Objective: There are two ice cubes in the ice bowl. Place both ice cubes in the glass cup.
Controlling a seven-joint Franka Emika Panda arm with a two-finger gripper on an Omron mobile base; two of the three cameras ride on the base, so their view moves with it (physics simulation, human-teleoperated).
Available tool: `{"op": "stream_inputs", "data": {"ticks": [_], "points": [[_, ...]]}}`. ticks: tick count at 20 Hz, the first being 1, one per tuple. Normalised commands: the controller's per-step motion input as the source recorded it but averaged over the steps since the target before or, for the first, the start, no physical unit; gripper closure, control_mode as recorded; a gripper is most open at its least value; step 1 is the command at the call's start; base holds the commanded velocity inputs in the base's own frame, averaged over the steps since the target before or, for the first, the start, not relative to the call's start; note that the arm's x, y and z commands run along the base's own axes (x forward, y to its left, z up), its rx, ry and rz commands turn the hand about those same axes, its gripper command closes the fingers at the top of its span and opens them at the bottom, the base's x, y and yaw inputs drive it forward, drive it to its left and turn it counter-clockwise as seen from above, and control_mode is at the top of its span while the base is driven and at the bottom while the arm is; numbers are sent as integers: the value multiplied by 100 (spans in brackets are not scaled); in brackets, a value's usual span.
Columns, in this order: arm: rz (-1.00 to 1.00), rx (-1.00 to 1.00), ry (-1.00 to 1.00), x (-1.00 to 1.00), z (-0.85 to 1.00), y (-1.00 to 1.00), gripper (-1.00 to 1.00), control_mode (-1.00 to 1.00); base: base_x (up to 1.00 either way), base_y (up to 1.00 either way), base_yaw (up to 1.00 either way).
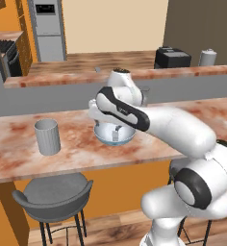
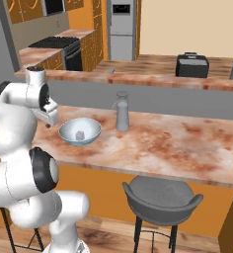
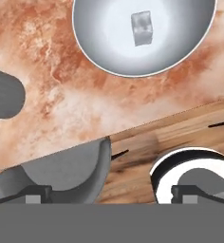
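Hand (image 3: 112, 197) hovers wide near counter edge (image 3: 133, 128); ice bowl (image 3: 90, 42) apparently holds one cube (image 3: 142, 28).

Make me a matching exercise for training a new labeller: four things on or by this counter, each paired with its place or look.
Things:
1. ice cube
2. cup
3. bottle
4. stool

Descriptions:
A. slim, narrow-necked, upright on the counter beyond the bowl
B. ribbed grey cylinder, apart from the bowl
C. lying inside the bowl
D. grey seat below the counter edge

Pairs: 1-C, 2-B, 3-A, 4-D
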Motion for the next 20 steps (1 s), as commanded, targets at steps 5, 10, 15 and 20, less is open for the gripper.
{"op": "stream_inputs", "data": {"ticks": [5,10,15,20], "points": [[-19,19,23,37,29,-96,-100,-100,0,0,0],[-12,1,30,26,-1,-69,-100,-100,0,0,0],[4,-8,0,14,-18,-6,-100,-100,0,0,0],[16,-20,-3,35,-64,0,-100,-100,0,0,0]]}}
